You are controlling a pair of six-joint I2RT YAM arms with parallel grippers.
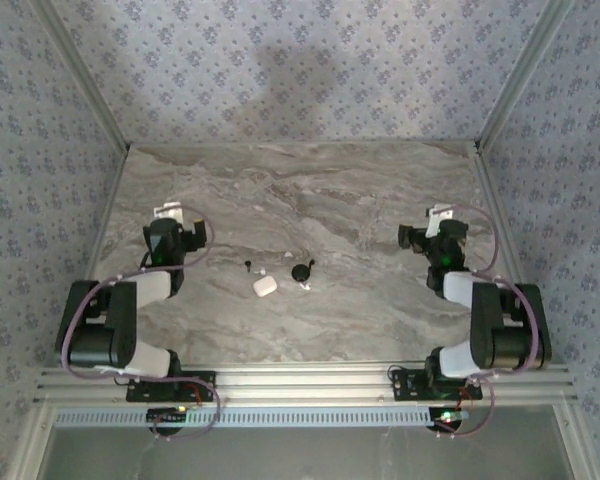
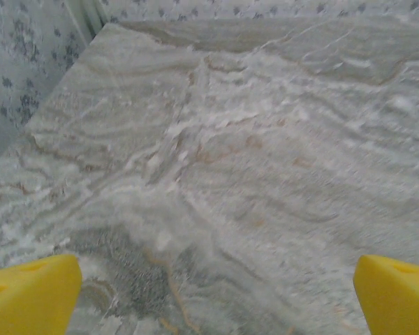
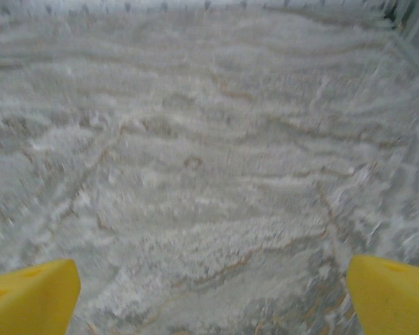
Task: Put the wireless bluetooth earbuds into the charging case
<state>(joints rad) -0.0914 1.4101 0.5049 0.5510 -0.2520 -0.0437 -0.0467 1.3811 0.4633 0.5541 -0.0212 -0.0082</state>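
Observation:
The charging case, a small glossy white pebble, lies on the marble table near the middle, toward the front. A tiny white earbud lies just behind it, and another small white piece lies to its right. My left gripper hovers over the table's left side, well left of the case. Its yellow fingertips stand wide apart with nothing but bare marble between them. My right gripper is over the right side, far from the case. It is open too, its yellow fingertips at the corners of the right wrist view.
A black round object with a short stem sits right of the case. A tiny black stick lies behind the case on the left. Patterned walls close in the table on the left, back and right.

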